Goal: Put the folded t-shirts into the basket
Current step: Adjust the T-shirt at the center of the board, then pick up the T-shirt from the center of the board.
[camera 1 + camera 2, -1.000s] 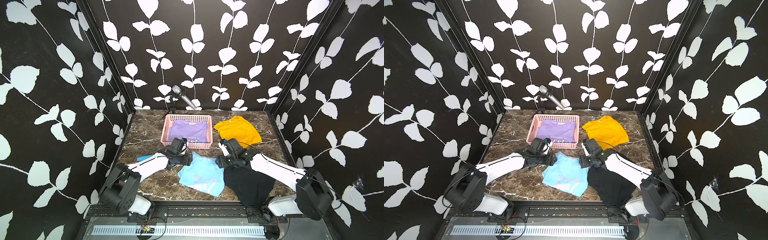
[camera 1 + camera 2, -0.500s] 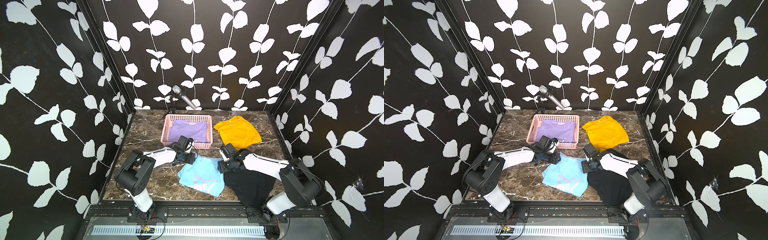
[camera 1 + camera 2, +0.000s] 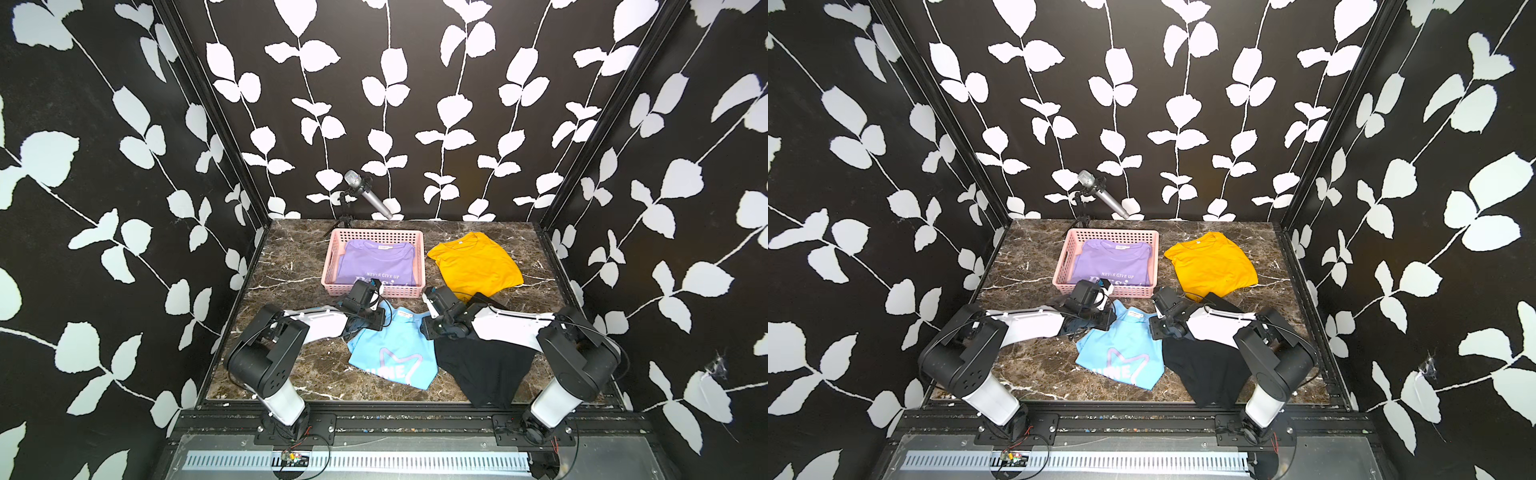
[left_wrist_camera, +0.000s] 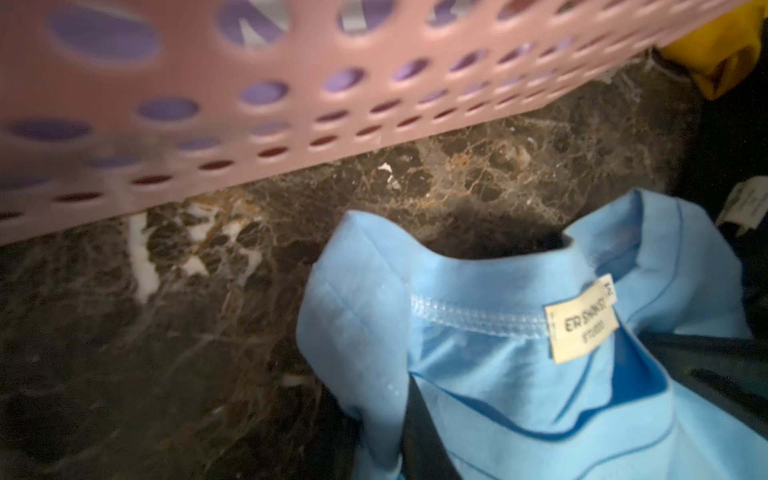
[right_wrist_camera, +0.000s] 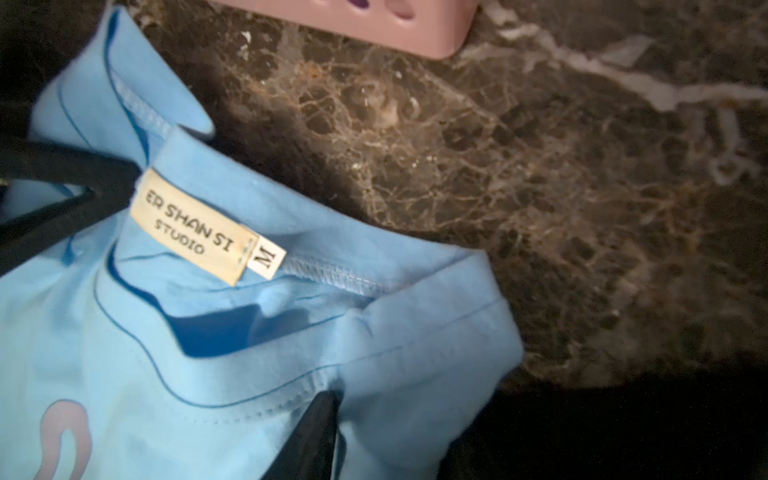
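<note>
Closest to me, near the front edge of the marbled desk (image 3: 291, 266), the black t-shirt (image 3: 482, 370) is lying flat, partly under the right arm. The light blue t-shirt (image 3: 395, 353) is lying just to its left, their edges touching. Both arms are reaching low over the desk to the blue tee's collar end. The left gripper (image 3: 374, 322) is sitting at the collar's left corner. Its fingers (image 4: 419, 428) are closing on a bunched fold of the light blue t-shirt, and that corner is standing slightly off the desk. The right gripper (image 3: 427, 327) is sitting at the opposite shoulder. Only one of its fingers (image 5: 316, 432) is showing, lying against blue cloth, so I cannot tell whether they are closed or apart. A cream neck label (image 5: 191, 226) is facing up between the two grippers. Farther back, the pink basket (image 3: 376, 233) is standing on the desk with the lilac t-shirt (image 3: 376, 264) lying folded inside it. Just to its right, the mustard-yellow t-shirt (image 3: 473, 264) is lying on the desk, outside the basket. Behind them, a microphone (image 3: 368, 193) is leaning on a small stand by the back wall
</note>
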Robot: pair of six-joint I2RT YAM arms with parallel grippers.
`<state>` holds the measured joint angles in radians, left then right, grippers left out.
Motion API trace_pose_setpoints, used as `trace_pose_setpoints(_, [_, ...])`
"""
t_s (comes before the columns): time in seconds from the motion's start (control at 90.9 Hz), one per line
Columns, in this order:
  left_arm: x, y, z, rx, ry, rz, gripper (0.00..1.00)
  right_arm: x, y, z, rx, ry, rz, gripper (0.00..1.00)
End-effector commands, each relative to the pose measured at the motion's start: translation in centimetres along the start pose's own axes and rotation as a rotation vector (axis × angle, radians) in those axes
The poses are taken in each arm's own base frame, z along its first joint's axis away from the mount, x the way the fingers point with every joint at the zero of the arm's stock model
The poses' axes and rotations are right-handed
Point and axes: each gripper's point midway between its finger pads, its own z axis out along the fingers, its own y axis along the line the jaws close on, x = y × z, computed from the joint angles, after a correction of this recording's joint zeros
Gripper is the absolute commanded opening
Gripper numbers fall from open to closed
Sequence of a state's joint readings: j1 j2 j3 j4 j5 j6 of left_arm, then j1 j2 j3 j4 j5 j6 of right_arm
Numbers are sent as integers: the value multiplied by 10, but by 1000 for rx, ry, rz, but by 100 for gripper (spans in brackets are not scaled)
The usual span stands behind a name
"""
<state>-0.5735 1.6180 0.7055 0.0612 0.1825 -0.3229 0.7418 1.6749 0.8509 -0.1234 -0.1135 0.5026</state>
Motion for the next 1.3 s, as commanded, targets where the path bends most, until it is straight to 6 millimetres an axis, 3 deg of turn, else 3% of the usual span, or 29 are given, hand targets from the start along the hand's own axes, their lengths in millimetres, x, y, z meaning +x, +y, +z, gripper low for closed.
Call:
trace_pose_setpoints(0.0, [25,10,-8,-50,49,-34,15,30,-11,4,64,113,-19,48])
trace_pose_setpoints(0.11, [28,23,-21,-127,37,-19,13,24,-21,-15,137,89,-50,60])
trace_pose_setpoints(0.22, [34,39,-30,-213,47,3,12,26,-26,-23,166,92,-60,65])
trace_pose_setpoints(0.451, [49,50,-39,-258,76,0,11,5,10,-40,79,-6,-130,68])
trace_pose_setpoints(0.616, [45,54,-52,-295,44,-20,10,-5,24,-33,68,-11,-167,68])
trace_pose_setpoints(0.726, [42,56,-57,-305,23,-23,10,-6,26,-15,64,18,-171,68])
trace_pose_setpoints(0.946, [48,52,-46,-271,50,-36,10,-11,31,10,55,50,-176,67])
trace_pose_setpoints(1.089, [49,47,-42,-239,46,-58,7,-2,36,23,17,77,-148,58])
trace_pose_setpoints(1.166, [48,46,-40,-225,30,-76,0,7,39,28,-6,94,-132,48])
trace_pose_setpoints(1.287, [51,47,-36,-219,13,-111,0,9,48,35,-66,66,-100,29])
